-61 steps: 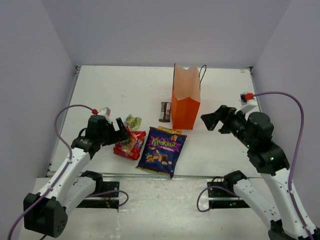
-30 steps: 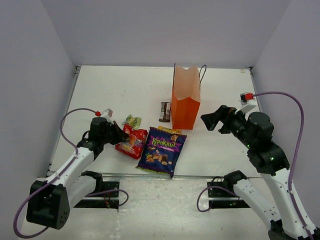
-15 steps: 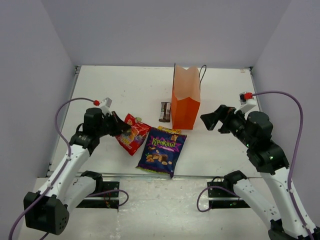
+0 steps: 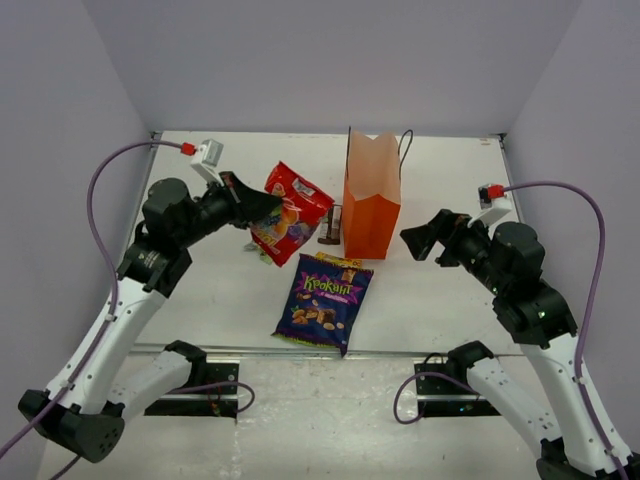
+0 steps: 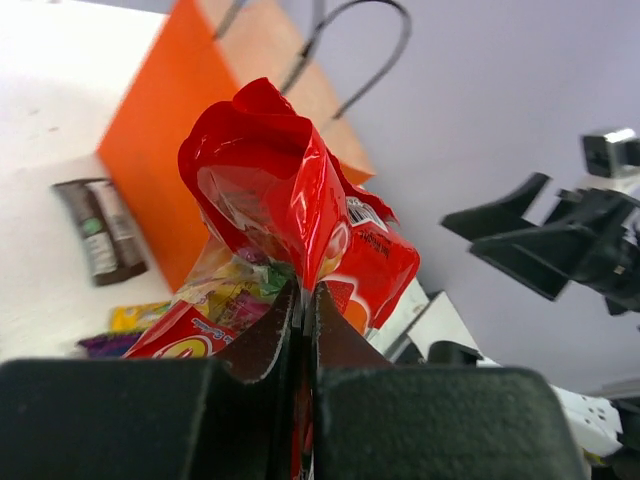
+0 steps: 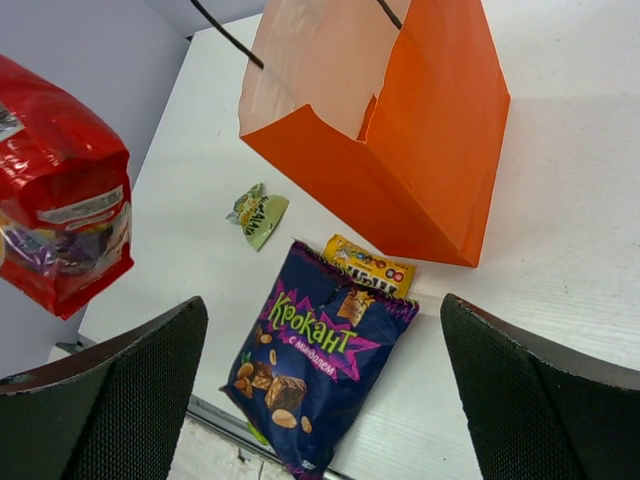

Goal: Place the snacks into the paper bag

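You see the red bag (image 5: 300, 190) as crinkled, glossy plastic film that catches bright highlights. The paper bag (image 6: 440, 150) is smooth matt orange paper, paler and just as matt inside. The dark purple nut bag (image 6: 315, 355) is glossy film too. The surface (image 6: 570, 250) looks matt white. On your right tool (image 4: 408, 243), the fingers (image 6: 520, 400) show a rough, matt black grain.

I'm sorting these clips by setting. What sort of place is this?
Probably a lab test cell: a white table boxed in by plain grey walls, two robot arms bolted at its near edge, and the left gripper holding a red bag.
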You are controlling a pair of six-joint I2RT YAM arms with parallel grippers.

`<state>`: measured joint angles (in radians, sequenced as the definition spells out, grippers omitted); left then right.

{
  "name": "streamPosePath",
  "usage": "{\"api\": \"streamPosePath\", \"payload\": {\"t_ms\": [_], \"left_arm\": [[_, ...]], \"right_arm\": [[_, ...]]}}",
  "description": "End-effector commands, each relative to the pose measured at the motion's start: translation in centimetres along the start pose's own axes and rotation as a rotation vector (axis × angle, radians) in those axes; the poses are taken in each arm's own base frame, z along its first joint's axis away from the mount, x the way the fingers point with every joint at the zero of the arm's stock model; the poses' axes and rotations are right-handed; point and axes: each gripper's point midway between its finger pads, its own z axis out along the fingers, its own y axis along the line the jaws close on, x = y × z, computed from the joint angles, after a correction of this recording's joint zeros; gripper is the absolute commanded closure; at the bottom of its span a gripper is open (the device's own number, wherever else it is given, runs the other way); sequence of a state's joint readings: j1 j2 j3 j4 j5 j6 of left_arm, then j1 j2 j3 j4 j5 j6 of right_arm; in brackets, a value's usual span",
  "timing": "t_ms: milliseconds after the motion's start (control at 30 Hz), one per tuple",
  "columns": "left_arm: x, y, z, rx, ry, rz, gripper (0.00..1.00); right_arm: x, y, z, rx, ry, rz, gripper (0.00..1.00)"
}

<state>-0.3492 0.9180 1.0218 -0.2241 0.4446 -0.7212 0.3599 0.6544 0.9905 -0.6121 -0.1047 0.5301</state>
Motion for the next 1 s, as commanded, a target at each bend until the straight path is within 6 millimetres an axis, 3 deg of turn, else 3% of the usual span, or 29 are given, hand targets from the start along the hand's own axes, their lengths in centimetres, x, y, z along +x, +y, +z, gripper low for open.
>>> {"api": "streamPosePath", "payload": {"t_ms": [0,67,200,400,467,667,833,967], "left_arm": [[-4.4,-8.1,0.8,0.196,-0.135,0.102,1.00],[-4.1,-9.8,2.3,0.217,-0.124,0.121,1.00],[-5.7,-13.5,4.0,0.276,-0.167,0.146,1.00],[-7.9,-16.3,8.5,0.299,-0.233,0.164,1.00],[-8.1,-15.9,10.4,0.281,-0.248,0.154,1.00],[-9.7,-14.6,13.6,0.236,-0.356,0.074,1.00],[-11.3,-13.9,14.8,0.201,-0.441,0.062,1.00],[-11.5,-13.3,15.8,0.189,-0.472,0.071,1.00]], "right_arm": [[-0.3,0.5,0.5,-0.025,-0.010,-0.001,0.01],[-0.4,0.5,0.5,-0.024,-0.010,0.002,0.01],[-0.4,0.4,0.5,-0.016,-0.017,0.004,0.01],[-1.2,-0.7,0.6,0.049,-0.056,0.013,0.01],[-1.4,-1.1,0.4,0.075,-0.073,0.039,0.01],[-2.0,-2.3,0.2,0.152,-0.115,0.092,0.01],[-2.1,-2.4,0.1,0.156,-0.120,0.085,0.01],[-2.1,-2.5,0.0,0.154,-0.123,0.081,0.01]]}}
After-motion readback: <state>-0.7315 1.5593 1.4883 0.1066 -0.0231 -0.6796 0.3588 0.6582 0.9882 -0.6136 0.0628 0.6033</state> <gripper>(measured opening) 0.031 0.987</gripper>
